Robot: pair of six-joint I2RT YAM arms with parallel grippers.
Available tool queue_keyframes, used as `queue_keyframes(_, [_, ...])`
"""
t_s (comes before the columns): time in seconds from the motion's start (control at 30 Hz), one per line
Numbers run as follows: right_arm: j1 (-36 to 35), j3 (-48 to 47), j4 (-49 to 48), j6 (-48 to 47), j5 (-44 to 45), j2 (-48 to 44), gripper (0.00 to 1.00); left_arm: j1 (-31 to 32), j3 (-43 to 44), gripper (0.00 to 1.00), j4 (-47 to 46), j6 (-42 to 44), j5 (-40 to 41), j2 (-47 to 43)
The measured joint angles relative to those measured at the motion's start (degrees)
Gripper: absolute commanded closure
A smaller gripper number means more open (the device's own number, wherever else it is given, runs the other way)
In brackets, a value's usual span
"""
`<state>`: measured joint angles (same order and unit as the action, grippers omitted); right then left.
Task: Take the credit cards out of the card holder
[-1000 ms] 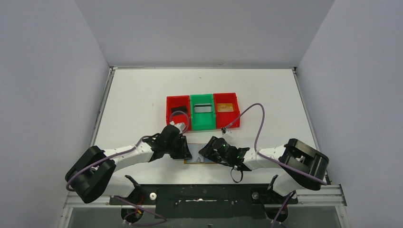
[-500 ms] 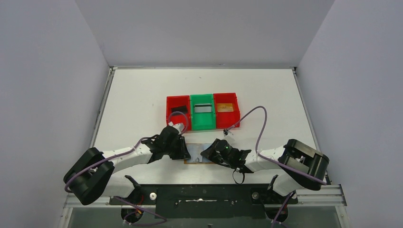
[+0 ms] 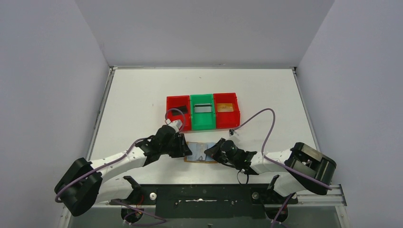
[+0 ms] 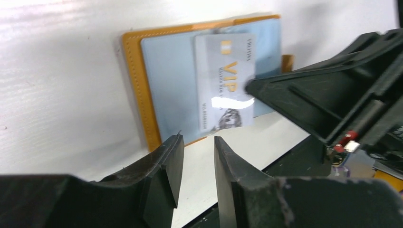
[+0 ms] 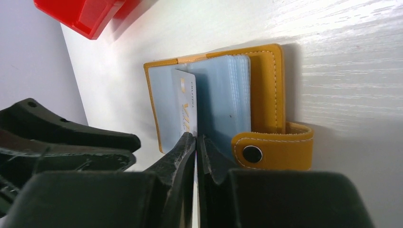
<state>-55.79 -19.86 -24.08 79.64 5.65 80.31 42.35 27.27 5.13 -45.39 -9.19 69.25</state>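
Since a second ago both arms have shifted: the left arm's elbow now sits nearer and further left, the right arm's elbow further right, and the purple cable loop has swung right with it. The card holder [image 3: 201,153] has edged slightly farther and lies open on the table [image 3: 142,95], just near of the red and green bins [image 3: 203,111], between the two wrists. The left arm reaches in low from the left. We find the left gripper [image 4: 197,142] poised at the holder's edge, fingers slightly apart and empty. The right arm comes in low from the right, and the right gripper [image 5: 195,137] is pinched tight on the edge of a silver card [image 4: 223,80] lying on a pale blue panel, beside the holder's snap tab [image 5: 273,142]
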Motion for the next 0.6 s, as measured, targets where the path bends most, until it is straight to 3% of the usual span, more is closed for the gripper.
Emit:
queue_keyframes(0.13, [0.0,0.0,-0.5,0.2,-0.1,0.3,0.96,0.0,1.5,0.68,0.2,0.9,0.3,-1.9])
queue_keyframes(0.33, [0.2,0.0,-0.8,0.6,-0.4,1.0,0.95,0.0,4.8,0.68,-0.9,2.6,-1.6,4.7])
queue_keyframes(0.6, [0.5,0.4,-3.0,0.4,-1.7,1.4,0.80,0.3,4.9,0.76,-2.8,2.6,-4.9,12.0])
